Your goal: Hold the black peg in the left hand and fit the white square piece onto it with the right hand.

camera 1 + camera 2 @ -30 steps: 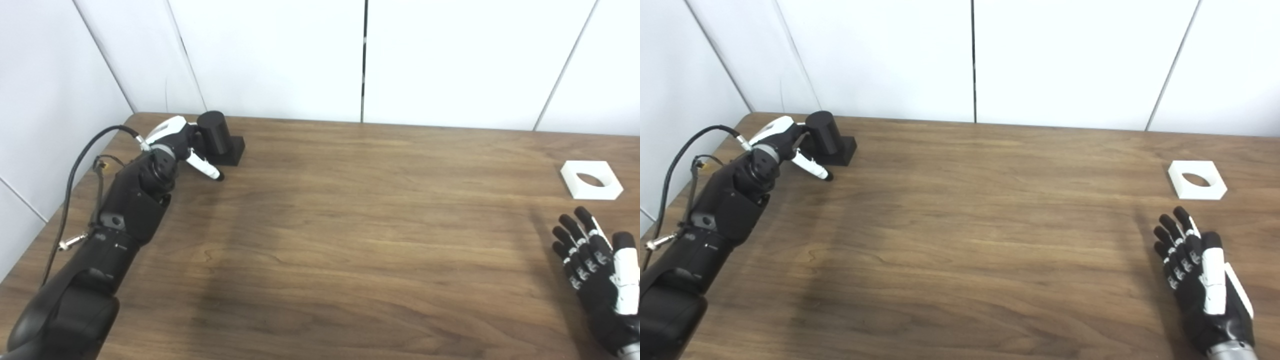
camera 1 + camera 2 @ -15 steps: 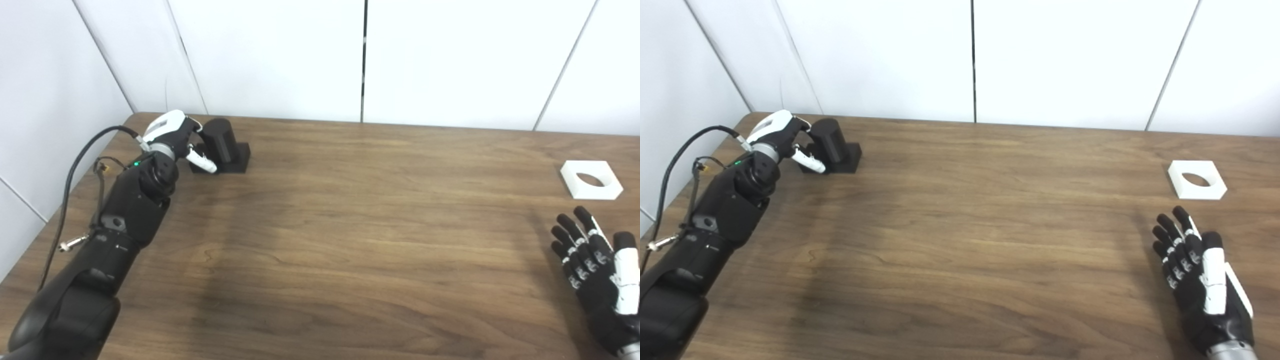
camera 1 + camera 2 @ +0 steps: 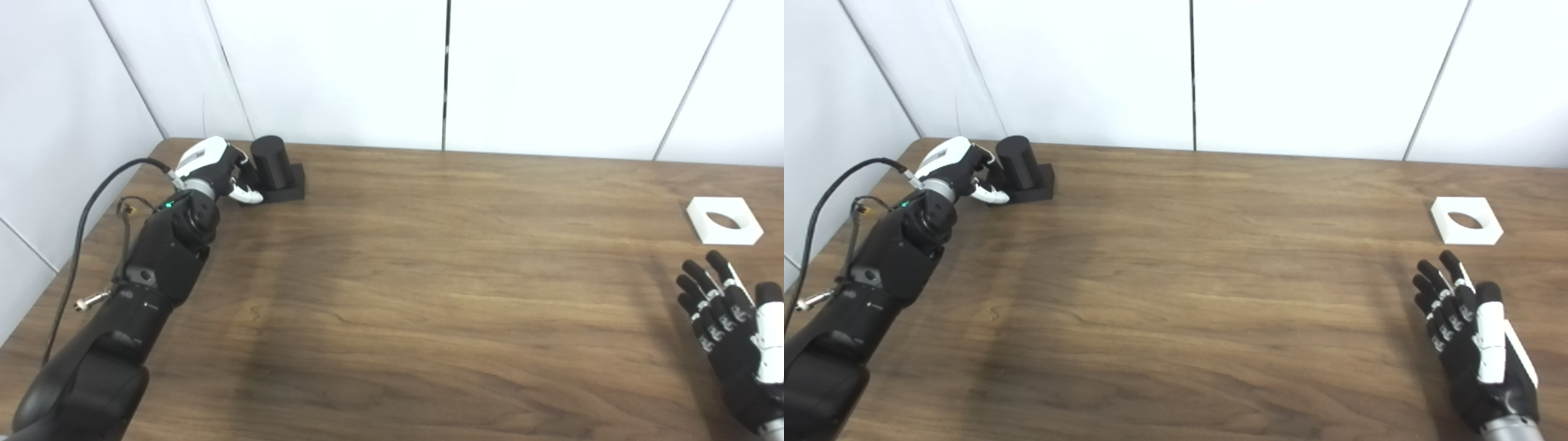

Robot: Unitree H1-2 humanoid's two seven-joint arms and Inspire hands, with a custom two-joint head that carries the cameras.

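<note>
The black peg (image 3: 270, 160), a cylinder on a square black base, stands upright at the table's far left corner. My left hand (image 3: 214, 168) is pressed against its left side, with curled fingers touching the cylinder and the white thumb (image 3: 248, 196) in front of the base's left corner. No finger crosses the cylinder's front, and a grip does not show. The white square piece (image 3: 724, 220) with a round hole lies flat near the right edge. My right hand (image 3: 732, 318) lies open near the front right, fingers spread, fingertips just short of the piece.
The wooden table (image 3: 429, 275) meets white wall panels just behind the peg. A black cable (image 3: 92, 202) loops beside my left forearm at the table's left edge.
The peg was upright against my left hand a second ago; it now stands slightly farther back. The left thumb has curled in. My right hand has barely moved.
</note>
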